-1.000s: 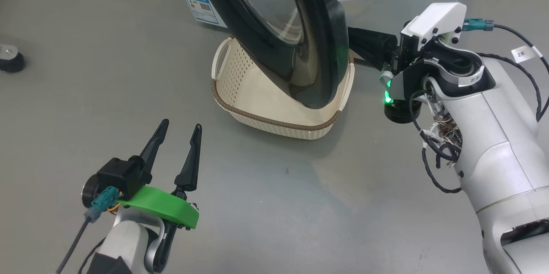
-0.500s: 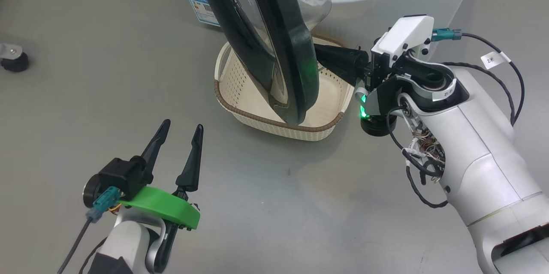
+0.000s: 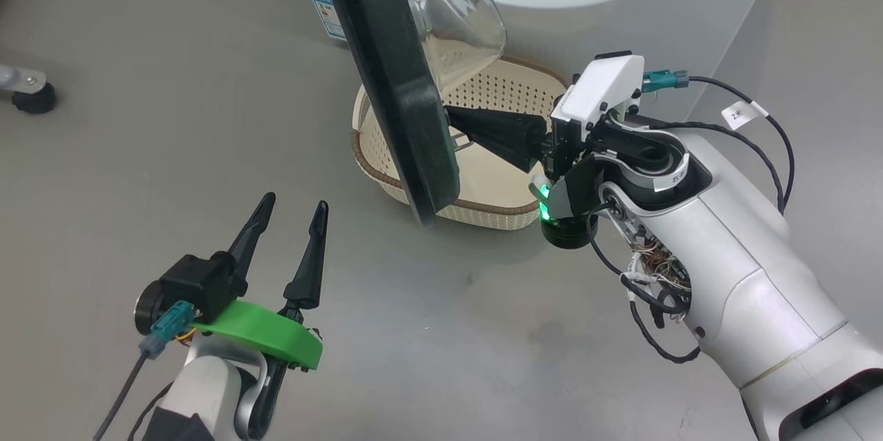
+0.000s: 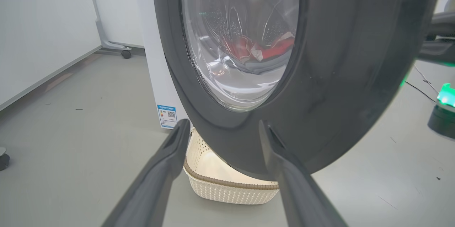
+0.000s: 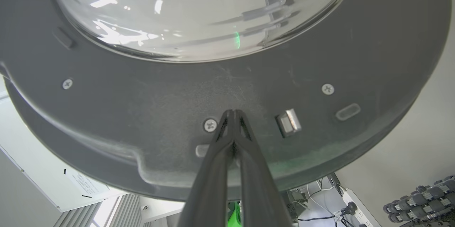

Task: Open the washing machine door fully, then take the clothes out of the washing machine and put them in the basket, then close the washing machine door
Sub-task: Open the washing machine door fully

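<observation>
While my right gripper (image 3: 452, 125) has its 2 dark fingers pinched together with nothing between them, the tips touch the matte grey inner face of the washing machine door (image 3: 386, 68), beside a screw (image 5: 210, 125) and a small metal latch (image 5: 288, 122). My left gripper (image 3: 293, 205) hangs low over the grey floor (image 3: 138, 116), fingers spread wide, holding nothing. The basket (image 3: 483, 208), a rounded rectangle of cream perforated plastic with a brown woven-look rim, sits on the floor under the door's lower edge, just in front of the white washing machine (image 3: 621, 20); its smooth cream bottom shows. Through the door's bulging clear glass bowl, my left wrist view shows the clothes (image 4: 249, 49), crumpled red fabric with white trim, lying in the perforated metal drum (image 4: 220, 17).
</observation>
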Robot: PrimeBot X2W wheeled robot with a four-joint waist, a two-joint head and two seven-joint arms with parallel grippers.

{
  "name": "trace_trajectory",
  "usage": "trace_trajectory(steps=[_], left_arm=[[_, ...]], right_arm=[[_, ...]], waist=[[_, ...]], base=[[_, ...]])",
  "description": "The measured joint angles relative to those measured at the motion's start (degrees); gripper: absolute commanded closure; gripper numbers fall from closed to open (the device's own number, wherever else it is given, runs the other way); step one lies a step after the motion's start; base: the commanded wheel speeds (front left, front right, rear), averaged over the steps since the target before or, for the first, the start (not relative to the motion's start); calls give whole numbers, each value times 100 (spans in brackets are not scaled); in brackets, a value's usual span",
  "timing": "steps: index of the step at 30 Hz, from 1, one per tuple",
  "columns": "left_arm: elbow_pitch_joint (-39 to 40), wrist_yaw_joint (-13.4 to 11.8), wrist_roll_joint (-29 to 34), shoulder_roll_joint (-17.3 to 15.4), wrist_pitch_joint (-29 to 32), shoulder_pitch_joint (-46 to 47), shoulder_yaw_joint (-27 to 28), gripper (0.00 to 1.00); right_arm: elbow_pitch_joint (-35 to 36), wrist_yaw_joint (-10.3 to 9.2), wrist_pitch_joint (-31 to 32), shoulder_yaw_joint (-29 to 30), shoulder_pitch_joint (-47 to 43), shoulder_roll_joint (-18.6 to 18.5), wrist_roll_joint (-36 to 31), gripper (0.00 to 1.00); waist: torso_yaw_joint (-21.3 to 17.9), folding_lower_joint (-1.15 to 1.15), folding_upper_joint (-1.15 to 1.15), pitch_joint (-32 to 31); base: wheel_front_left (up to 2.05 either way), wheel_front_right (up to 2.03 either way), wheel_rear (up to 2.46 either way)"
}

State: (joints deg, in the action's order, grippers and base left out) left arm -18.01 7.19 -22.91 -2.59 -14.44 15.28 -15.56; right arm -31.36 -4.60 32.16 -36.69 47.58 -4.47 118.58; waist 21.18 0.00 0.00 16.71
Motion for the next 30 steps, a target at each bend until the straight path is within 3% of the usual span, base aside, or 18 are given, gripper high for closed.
trace_trajectory(steps=[9,13,18,23,30], left_arm=[[-3,0,0,2,0,-8,29,0],[-7,0,0,0,0,-28,171,0],[-21,0,42,-7,0,-159,255,0],[-23,0,87,-3,0,-195,266,0],[-27,0,104,-4,0,-331,497,0]], right_arm=[[73,52,-307,-343,-4,25,138,100],[-52,265,-573,-388,-10,30,-43,100],[-203,555,-966,-442,-13,35,-656,100],[-286,914,-1536,-610,-78,-336,-1439,100],[-311,1010,-2530,-1215,-143,-987,-3030,100]], waist=[[15,0,0,-47],[-25,0,0,-107],[-126,0,0,-233],[-238,0,0,-417],[-478,0,0,-688]], base=[[0,0,0],[0,0,0],[0,0,0],[0,0,0],[0,0,0]])
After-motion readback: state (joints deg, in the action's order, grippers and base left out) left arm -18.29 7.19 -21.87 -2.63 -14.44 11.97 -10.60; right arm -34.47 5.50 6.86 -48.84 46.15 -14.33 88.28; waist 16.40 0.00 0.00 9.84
